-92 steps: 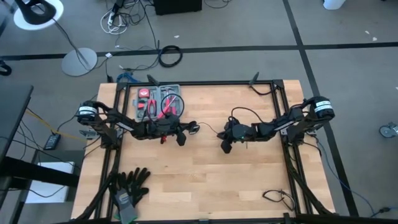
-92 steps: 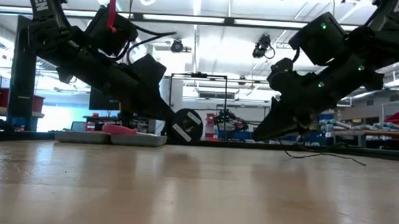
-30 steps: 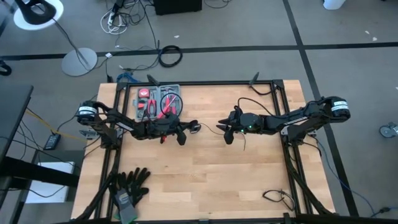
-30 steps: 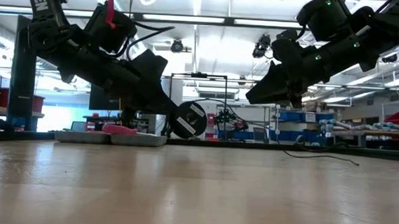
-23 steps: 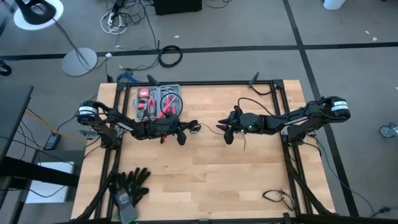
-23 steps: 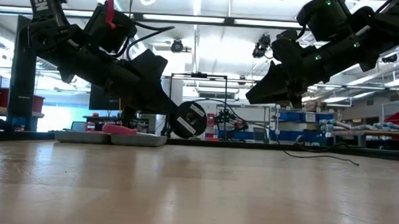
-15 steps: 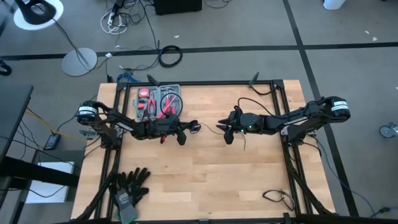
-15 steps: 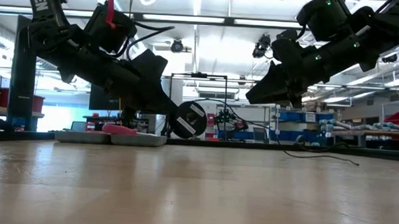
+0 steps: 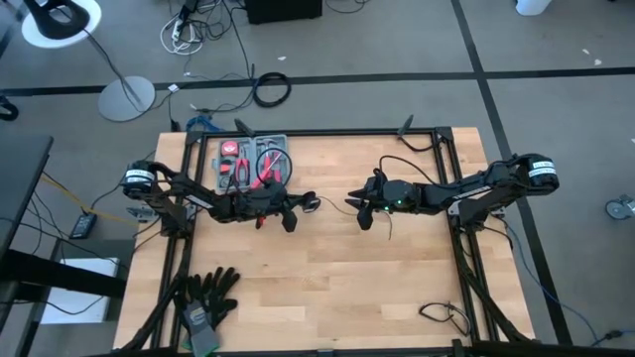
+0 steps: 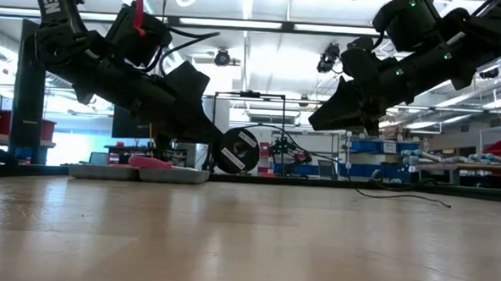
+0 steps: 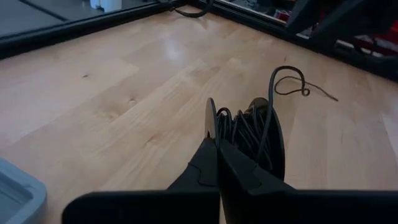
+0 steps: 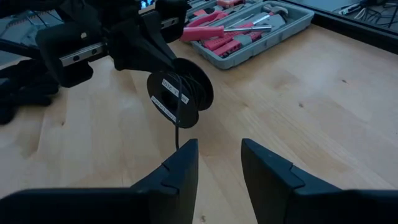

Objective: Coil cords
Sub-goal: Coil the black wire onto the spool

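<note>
Low view shows the cords (image 10: 400, 195) partly wound on a small black spool (image 10: 237, 150), held just above mid-table; I'd say a good length is left, trailing right across the wood. Clenched on the spool's rim, the left gripper (image 11: 216, 144) reaches in low from the left. Facing it, the right gripper (image 12: 217, 158) hovers raised, jaws parted, a strand running between them.

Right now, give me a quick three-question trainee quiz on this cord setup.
1. True or false: the left gripper holds the spool clear of the table.
2. The right gripper is: A open, B clamped on the spool, C holding pliers.
3. What sits by the table's far edge, behind the left arm?

Key: 1 true. 2 A. 3 the grey tool tray with pink-handled tools.
</note>
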